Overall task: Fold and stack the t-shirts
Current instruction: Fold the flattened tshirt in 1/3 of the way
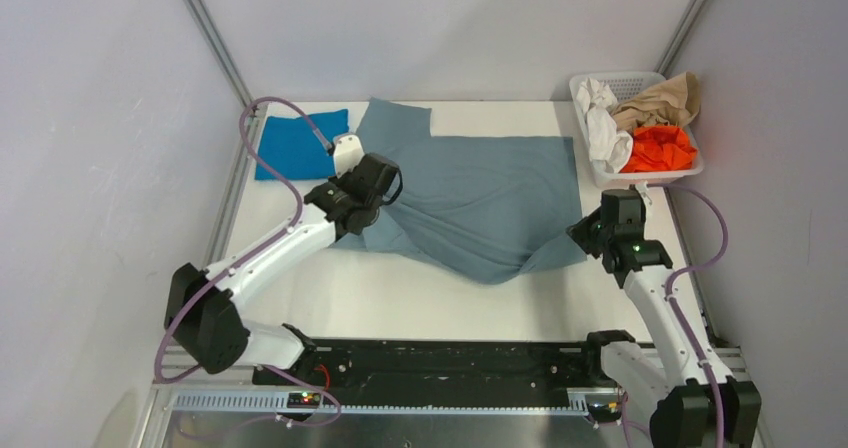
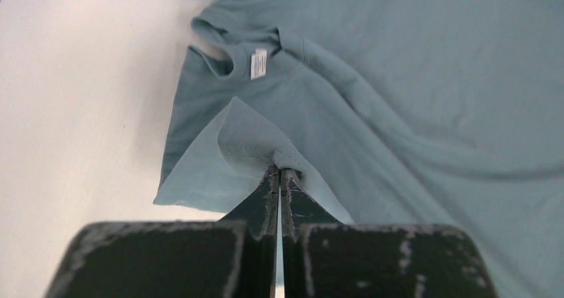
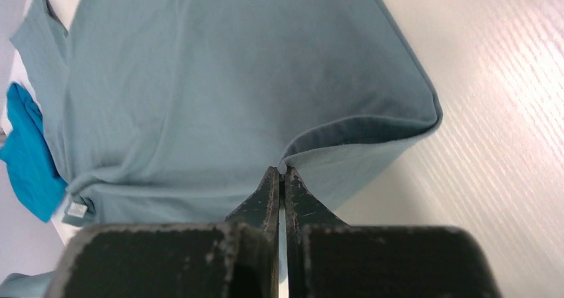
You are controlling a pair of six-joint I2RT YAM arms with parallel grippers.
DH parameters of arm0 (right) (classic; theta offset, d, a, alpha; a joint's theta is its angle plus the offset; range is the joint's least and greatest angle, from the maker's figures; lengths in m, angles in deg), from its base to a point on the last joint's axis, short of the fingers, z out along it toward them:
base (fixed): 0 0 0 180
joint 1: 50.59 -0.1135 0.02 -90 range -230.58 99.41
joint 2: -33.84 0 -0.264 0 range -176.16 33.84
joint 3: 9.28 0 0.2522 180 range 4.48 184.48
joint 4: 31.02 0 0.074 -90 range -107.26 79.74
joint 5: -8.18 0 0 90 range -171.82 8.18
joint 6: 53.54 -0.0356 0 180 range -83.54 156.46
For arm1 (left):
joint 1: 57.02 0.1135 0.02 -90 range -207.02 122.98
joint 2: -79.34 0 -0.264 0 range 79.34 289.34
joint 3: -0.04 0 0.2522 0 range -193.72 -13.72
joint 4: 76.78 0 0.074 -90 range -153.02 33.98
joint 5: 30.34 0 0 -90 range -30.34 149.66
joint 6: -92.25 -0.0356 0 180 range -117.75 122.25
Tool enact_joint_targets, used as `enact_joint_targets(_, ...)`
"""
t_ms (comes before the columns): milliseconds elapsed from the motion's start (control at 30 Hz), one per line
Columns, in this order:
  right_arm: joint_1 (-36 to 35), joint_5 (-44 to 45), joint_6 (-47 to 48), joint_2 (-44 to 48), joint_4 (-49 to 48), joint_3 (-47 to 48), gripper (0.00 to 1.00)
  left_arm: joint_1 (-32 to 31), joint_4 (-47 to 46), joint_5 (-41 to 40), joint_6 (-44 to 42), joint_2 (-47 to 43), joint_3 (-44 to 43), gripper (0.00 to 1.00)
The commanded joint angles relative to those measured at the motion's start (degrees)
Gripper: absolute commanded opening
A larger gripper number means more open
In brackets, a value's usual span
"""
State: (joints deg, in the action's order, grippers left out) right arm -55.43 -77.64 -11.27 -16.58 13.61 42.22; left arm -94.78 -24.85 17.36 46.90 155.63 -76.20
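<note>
so the left hand (image 2: 279,171) is clamped tight on a sleeve-side flap of the grey-blue t-shirt (image 1: 490,193), close to the neck label (image 2: 259,64). The right hand (image 3: 282,170) is pinching the hem corner at the other end. That puts the shirt's long axis sideways across the desk (image 1: 400,303), strung between the two, with the body lying beyond both hands. My guess is the fold goes away from the bases. The bright blue t-shirt (image 1: 297,145) sits far-left, just beside the big one's sleeve.
</note>
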Motion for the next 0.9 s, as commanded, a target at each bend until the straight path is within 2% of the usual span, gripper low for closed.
enact_joint_targets(0, 3.0, -1.1, 1.6, -3.3, -7.3, 4.6, 0.0, 3.6, -5.3, -2.4, -4.1, 4.0, -5.4, 0.0)
enact_joint_targets(633, 9.4, -3.4, 3.0, -25.8, -18.1, 15.5, 0.0, 12.9, -7.9, -1.0, -13.7, 24.6, -24.3, 0.0)
enact_joint_targets(700, 9.3, -5.3, 3.1, -28.6, -19.0, 17.0, 0.03, 14.1, -7.8, 1.6, -14.7, 29.0, -27.2, 0.0)
enact_joint_targets(733, 9.4, -5.3, 3.1, -30.6, -18.5, 18.3, 0.08, 14.6, -7.7, 2.7, -15.1, 30.2, -29.0, 0.0)
enact_joint_targets(767, 9.4, -5.3, 3.3, -32.3, -18.0, 18.9, 0.12, 15.5, -7.6, 5.5, -15.3, 32.1, -30.6, 0.07)
enact_joint_targets(800, 9.3, -5.3, 3.5, -33.0, -17.7, 20.1, 0.2, 15.9, -7.5, 6.7, -15.5, 32.8, -31.2, 0.19)
enact_joint_targets(833, 9.3, -5.5, 4.0, -33.9, -17.3, 20.5, 0.24, 16.6, -7.3, 8.1, -15.5, 33.6, -31.6, 0.5)
enact_joint_targets(867, 9.2, -5.5, 4.3, -34.1, -16.2, 21.3, 0.33, 16.8, -7.2, 8.4, -15.6, 33.6, -31.9, 0.69)
